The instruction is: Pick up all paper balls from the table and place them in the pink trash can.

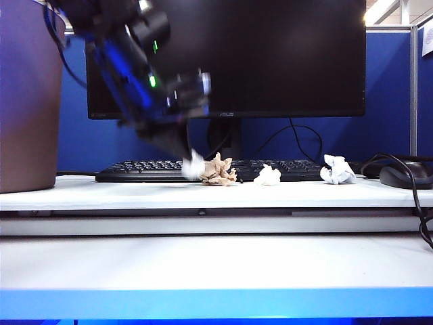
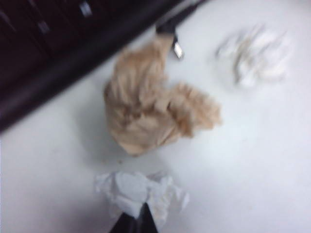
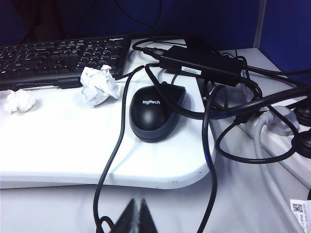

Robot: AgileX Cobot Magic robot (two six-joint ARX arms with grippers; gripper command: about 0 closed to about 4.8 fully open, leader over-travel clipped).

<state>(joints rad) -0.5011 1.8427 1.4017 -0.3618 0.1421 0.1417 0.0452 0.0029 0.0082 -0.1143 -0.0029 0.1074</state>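
Left pincer (image 2: 135, 224) grips crumpled white paper ball (image 2: 138, 194) beside tan crumpled wad (image 2: 150, 114); right pincer (image 3: 137, 217) clenched, empty, above white table (image 3: 58, 145)

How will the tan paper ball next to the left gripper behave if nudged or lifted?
The tan paper ball looks loosely crumpled, so probably light and squashy. Its lumpy shape should skid rather than roll. The left gripper, shut on a white paper ball, sits beside it and may knock it.

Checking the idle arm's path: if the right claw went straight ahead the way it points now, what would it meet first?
Probably the loose black cable draped just ahead of the shut right claw, then the white raised shelf edge with the black Logitech mouse beyond. Depth is hard to judge.
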